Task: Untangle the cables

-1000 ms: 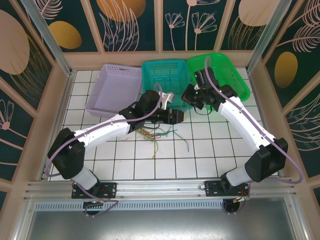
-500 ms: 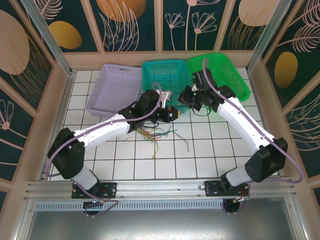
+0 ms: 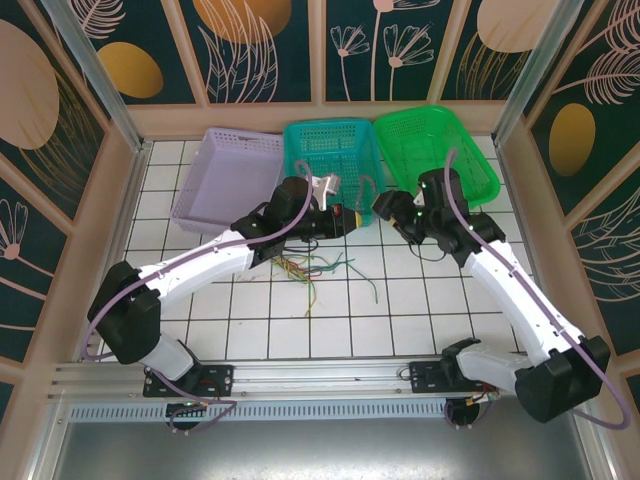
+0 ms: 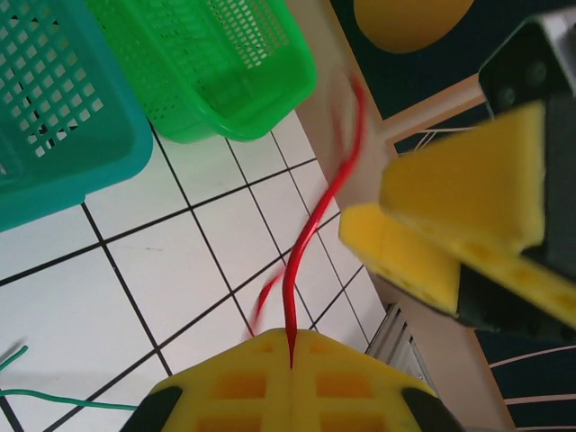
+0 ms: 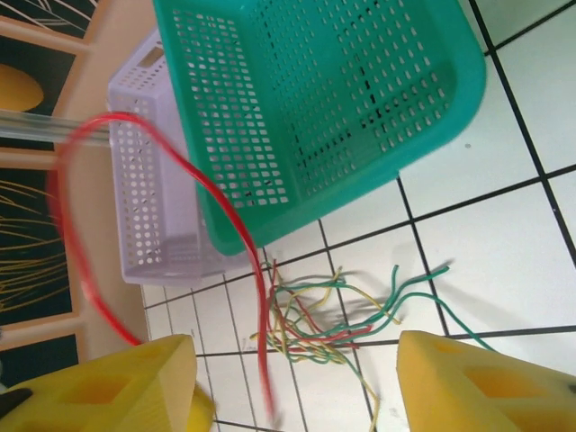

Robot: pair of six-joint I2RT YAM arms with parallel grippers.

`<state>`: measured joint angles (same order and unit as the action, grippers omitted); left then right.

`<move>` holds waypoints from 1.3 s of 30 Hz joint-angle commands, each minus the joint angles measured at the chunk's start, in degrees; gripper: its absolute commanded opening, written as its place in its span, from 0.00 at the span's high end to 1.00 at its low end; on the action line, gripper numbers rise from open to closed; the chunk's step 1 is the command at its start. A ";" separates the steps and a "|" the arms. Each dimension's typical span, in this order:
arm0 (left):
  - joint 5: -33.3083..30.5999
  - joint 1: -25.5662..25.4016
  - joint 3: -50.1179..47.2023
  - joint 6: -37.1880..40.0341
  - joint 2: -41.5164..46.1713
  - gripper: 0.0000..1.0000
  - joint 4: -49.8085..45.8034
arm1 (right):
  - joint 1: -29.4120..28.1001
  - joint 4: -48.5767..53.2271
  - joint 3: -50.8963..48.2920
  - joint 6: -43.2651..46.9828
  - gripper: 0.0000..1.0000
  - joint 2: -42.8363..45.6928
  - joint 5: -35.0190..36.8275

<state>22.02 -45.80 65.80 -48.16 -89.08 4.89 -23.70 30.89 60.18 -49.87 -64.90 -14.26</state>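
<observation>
**Cables** (image 3: 305, 268): a loose knot of thin green, yellow, red and brown wires lying flat on the white tiled surface (image 3: 240, 320). Green strands (image 5: 421, 281) trail out from the knot's edge. **Red cable** (image 4: 310, 238): held above the surface in a curving loop, with one end pinched in the closed jaws of the left gripper (image 4: 291, 355).

From my seat the three baskets read as moulded plastic, perforated and faintly glossy: the lilac basket (image 3: 225, 175) at ten o'clock, the teal basket (image 3: 330, 150) at twelve, the green basket (image 3: 430, 140) at one; the table (image 3: 400, 310) looks like smooth white tile with dark joints; the red cable (image 4: 310, 229) wears a shiny plastic jacket; the pads (image 4: 243, 387) of the left gripper (image 4: 290, 346) are matt yellow, with moulded recesses; the rail (image 3: 300, 375) at six o'clock is brushed metal.
</observation>
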 commanded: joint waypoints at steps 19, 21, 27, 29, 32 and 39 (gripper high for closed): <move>6.22 0.43 8.23 3.42 -1.82 1.00 -9.56 | -0.86 -8.37 -1.28 14.11 0.87 -6.49 2.76; 6.27 1.03 10.05 6.59 -1.97 1.00 -15.15 | -0.82 -4.79 -0.69 21.85 0.96 -7.54 7.50; -0.03 3.63 15.65 17.76 -1.80 1.00 -35.56 | -3.96 -3.08 -2.72 47.60 1.00 -6.78 30.06; -3.46 4.46 17.14 20.97 -1.72 1.00 -41.24 | -6.13 -6.86 -5.28 57.69 1.00 -5.63 35.23; -7.47 4.86 18.84 25.67 -1.96 1.00 -47.90 | -8.99 -16.92 -12.57 76.07 1.00 -1.39 37.92; -10.96 4.85 19.99 33.01 -3.25 1.00 -56.96 | -6.44 -28.88 -25.30 112.57 1.00 5.06 35.63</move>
<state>14.52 -41.21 84.36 -21.58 -91.33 -43.07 -32.23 9.10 38.28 39.51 -62.33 19.00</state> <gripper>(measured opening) 0.066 0.058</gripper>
